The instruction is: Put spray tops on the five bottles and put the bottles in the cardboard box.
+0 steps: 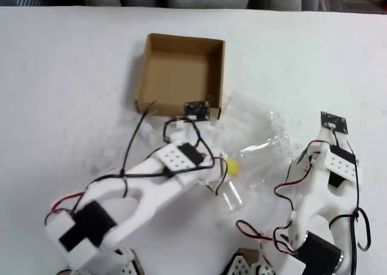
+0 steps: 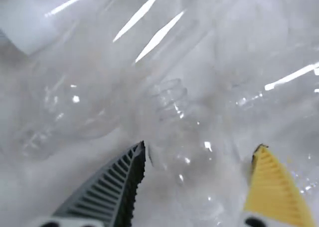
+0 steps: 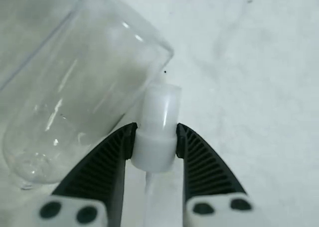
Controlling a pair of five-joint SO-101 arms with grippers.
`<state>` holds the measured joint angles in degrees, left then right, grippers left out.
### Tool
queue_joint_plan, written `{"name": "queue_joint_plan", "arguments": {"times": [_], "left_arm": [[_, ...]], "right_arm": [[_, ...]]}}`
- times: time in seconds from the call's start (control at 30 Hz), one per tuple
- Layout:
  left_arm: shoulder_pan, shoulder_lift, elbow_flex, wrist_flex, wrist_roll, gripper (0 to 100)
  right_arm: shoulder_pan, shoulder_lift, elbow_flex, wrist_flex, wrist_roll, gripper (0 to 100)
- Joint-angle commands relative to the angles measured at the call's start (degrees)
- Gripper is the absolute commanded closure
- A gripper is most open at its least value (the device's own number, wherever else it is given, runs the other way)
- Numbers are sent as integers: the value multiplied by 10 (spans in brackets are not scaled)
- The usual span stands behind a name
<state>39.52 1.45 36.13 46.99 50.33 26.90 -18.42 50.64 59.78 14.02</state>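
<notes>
left pincer (image 2: 199,148) gaping wide around clear plastic bottle (image 2: 172,102) | right pincer (image 3: 155,132) clamping white plastic spray top (image 3: 159,105) | risk: slick round bottle likely squirting out if squeezed off-centre

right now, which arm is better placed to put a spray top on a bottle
Right. The right gripper has its fingers shut on a white spray top beside a clear bottle. The left gripper is open either side of an uncapped bottle and holds no top; it could probably steady that bottle.
</notes>
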Motion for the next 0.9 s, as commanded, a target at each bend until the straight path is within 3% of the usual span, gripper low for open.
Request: {"name": "queue_joint_plan", "arguments": {"times": [0.0, 0.27, 0.47, 0.5, 0.6, 0.73, 0.87], "left_arm": [[-7, 11, -49, 26, 2, 683], [36, 7, -50, 84, -62, 693], [31, 7, -55, 119, -186, 926], [30, 7, -55, 122, -213, 926], [20, 7, -55, 123, -262, 901], [-11, 7, -55, 123, -223, 854], [-29, 7, -55, 147, -192, 634]], "right_arm": [[0, -1, -8, -7, 9, 981], [1, -1, -7, -7, 10, 981], [3, -1, -7, -7, 10, 981], [3, -1, -7, -7, 10, 981], [2, -1, -7, -7, 10, 981], [2, -1, -7, -7, 10, 981], [3, -1, -7, -7, 10, 981]]}}
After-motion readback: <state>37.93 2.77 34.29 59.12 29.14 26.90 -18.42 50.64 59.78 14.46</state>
